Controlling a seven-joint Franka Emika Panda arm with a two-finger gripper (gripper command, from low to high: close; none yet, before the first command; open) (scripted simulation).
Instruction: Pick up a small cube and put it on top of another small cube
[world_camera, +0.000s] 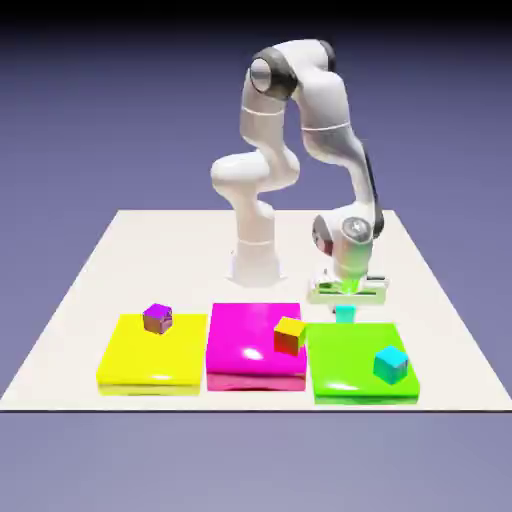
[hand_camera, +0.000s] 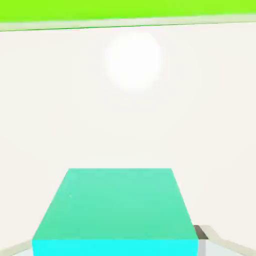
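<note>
The small teal-green cube (world_camera: 345, 314) sits between the fingers of my gripper (world_camera: 345, 303), just behind the green pad (world_camera: 350, 385). My gripper points straight down and is shut on the cube. In the hand view the small cube (hand_camera: 117, 210) fills the bottom middle and hides most of the fingers. Only the right fingertip (hand_camera: 201, 233) shows, pressed against the cube's side. I cannot tell whether the cube rests on the table or hangs just above it.
A bluer cyan cube (world_camera: 390, 363) stands on the green pad. An orange-and-yellow cube (world_camera: 289, 335) is on the magenta pad (world_camera: 240, 350). A purple-topped cube (world_camera: 157, 318) is on the yellow pad (world_camera: 140, 360). The green pad's edge (hand_camera: 125, 10) crosses the hand view's top.
</note>
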